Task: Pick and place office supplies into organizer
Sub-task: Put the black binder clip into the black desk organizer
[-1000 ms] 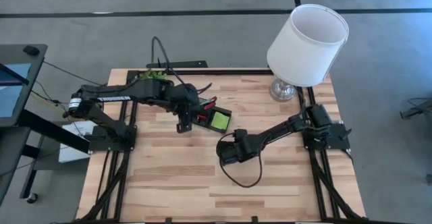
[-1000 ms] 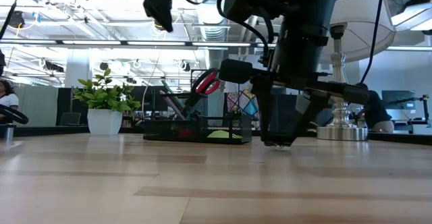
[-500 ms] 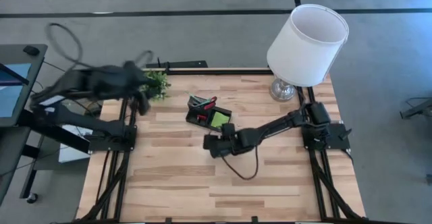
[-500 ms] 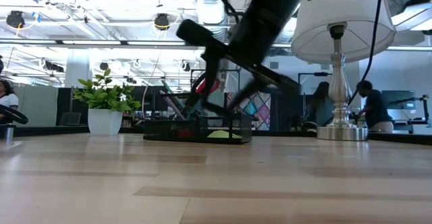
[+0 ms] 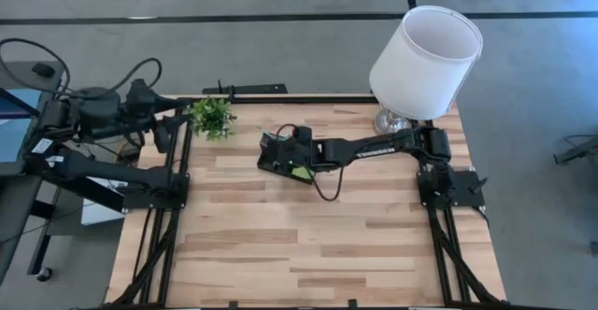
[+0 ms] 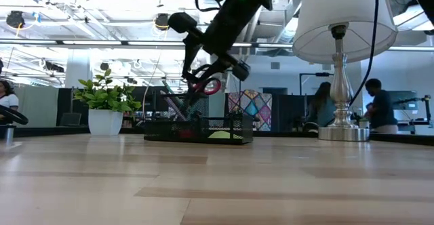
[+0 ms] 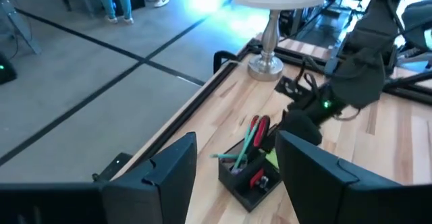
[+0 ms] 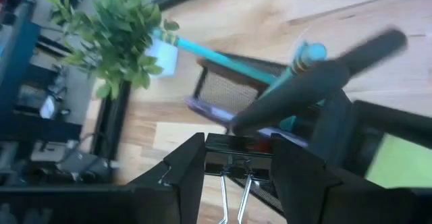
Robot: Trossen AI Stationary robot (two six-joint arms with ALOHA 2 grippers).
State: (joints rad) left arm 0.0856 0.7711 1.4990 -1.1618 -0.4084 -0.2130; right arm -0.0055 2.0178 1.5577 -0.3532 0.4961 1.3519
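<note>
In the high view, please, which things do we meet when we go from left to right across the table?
Left gripper → plant → organizer → right gripper, over the organizer, holding a black clip → lamp.

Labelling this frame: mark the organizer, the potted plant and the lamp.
organizer (image 6: 227, 137), low view, mesh front wall.
potted plant (image 5: 211, 117), high view, leaves.
lamp (image 5: 425, 50), high view, white shade.
</note>
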